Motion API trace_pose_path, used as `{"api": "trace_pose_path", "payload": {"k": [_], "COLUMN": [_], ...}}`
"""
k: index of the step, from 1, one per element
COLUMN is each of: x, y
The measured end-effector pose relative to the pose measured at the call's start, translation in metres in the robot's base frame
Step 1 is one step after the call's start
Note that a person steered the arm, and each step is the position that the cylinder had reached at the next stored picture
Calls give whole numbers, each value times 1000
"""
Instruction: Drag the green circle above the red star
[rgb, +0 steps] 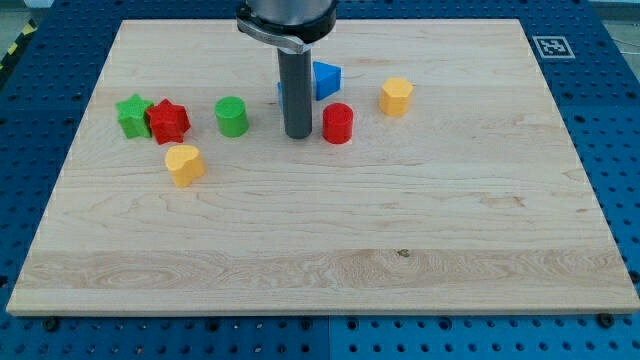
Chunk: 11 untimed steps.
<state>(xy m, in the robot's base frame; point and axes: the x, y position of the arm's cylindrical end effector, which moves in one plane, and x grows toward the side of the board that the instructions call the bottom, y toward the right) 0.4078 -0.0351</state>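
Green star (131, 114), yellow blocks (184, 163) (396, 96), red cylinder (338, 123), blue block (326, 79).

Green circle (231, 116) upright on the board, near the red star (167, 122), to its right, apart

My tip (298, 135) sits on the desk (420, 230) between the green circle (231, 116) and red cylinder (338, 123), the red star (167, 121) touching a green star (131, 114) at the view's left.

You worked on a pale wooden board (400, 230) with visible grain and a smooth matt finish. The green circle (231, 116) and red star (167, 121) looked like matt plastic. My tip (298, 135) ended a dark, smooth rod.
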Motion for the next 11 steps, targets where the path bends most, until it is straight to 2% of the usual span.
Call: {"api": "trace_pose_path", "payload": {"k": [3,5,8,10,11], "x": [6,6,18,-46,-51], "y": [-84,-113,-85,-87,-103]}}
